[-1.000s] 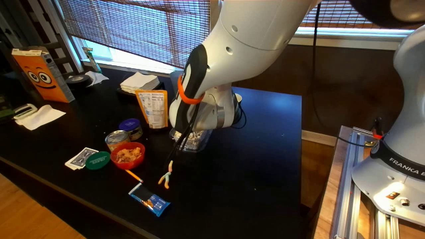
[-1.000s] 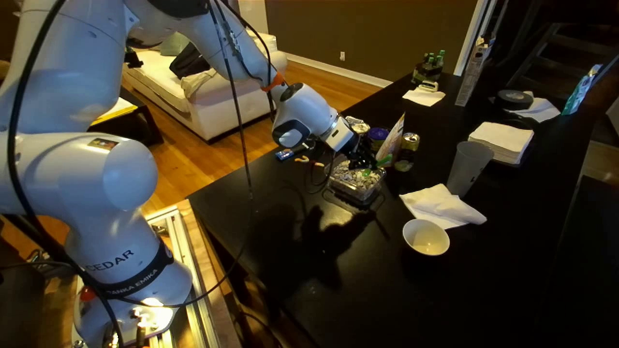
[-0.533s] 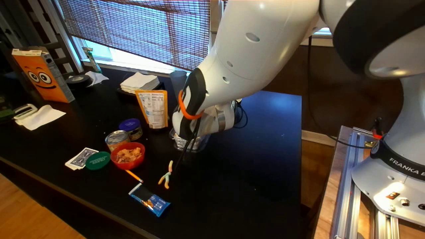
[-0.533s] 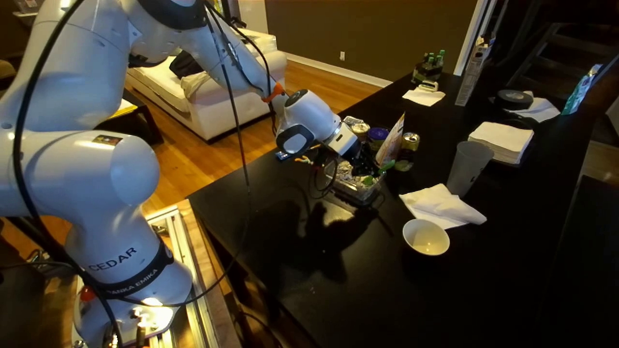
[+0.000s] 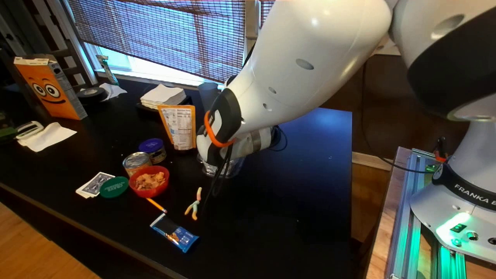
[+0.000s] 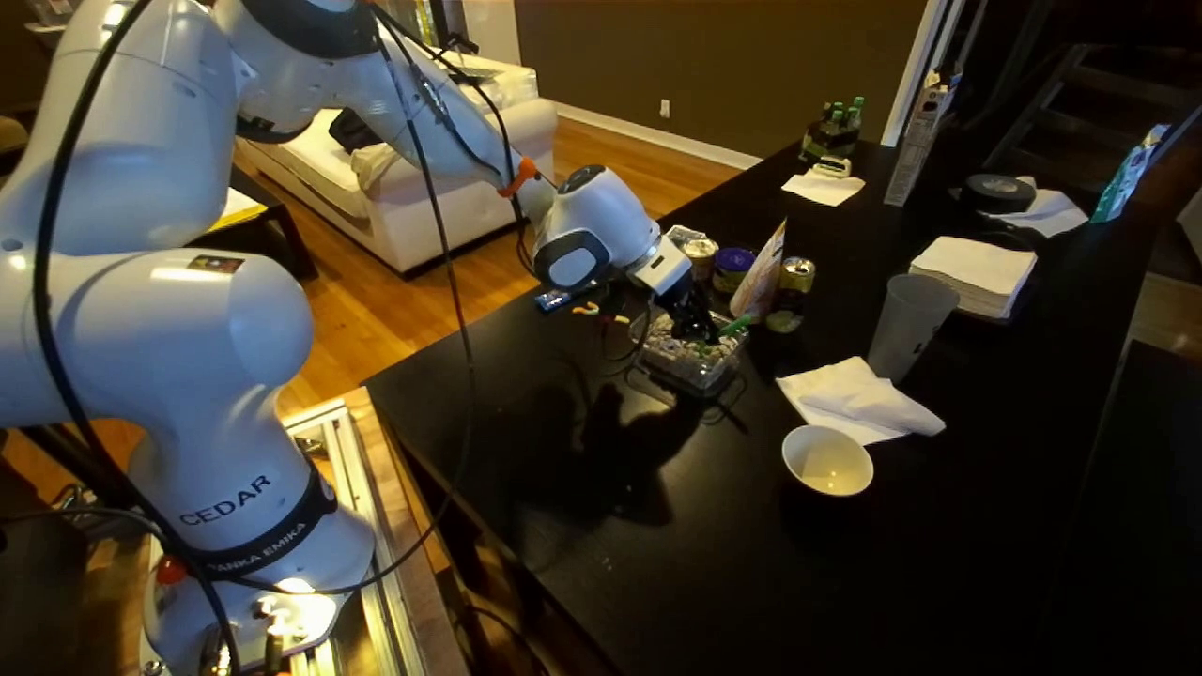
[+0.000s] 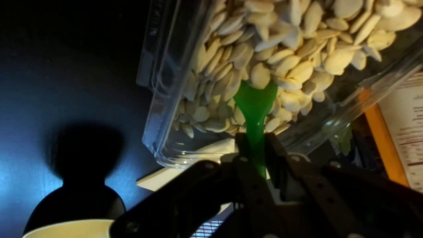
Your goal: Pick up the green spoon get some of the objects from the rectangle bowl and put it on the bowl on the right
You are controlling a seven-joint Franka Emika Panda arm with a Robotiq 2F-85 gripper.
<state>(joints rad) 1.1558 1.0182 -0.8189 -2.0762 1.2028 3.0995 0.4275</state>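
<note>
My gripper (image 7: pixel 257 140) is shut on the handle of the green spoon (image 7: pixel 255 102). The spoon's wide end lies among pale seeds (image 7: pixel 297 69) in the clear rectangular container (image 7: pixel 165 109), and its tip is buried under them. In an exterior view my gripper (image 6: pixel 697 327) points down over the container (image 6: pixel 690 376), with the green handle (image 6: pixel 736 326) sticking out behind it. In an exterior view the arm hides the gripper, the spoon and most of the container (image 5: pixel 232 168). The white bowl (image 6: pixel 826 462) stands apart on the table, and its rim shows in the wrist view (image 7: pixel 69 229).
An orange-edged pouch (image 6: pixel 759 277) stands close to the container, with a can (image 6: pixel 794 291) behind it. A white napkin (image 6: pixel 859 402) lies between the container and the white bowl, near a tall cup (image 6: pixel 911 324). A red bowl (image 5: pixel 150 182) and a blue packet (image 5: pixel 174 233) are farther off.
My gripper has come down and tilted more steeply over the container. The spoon has moved with it, lower among the seeds. The robot base's light now glows green.
</note>
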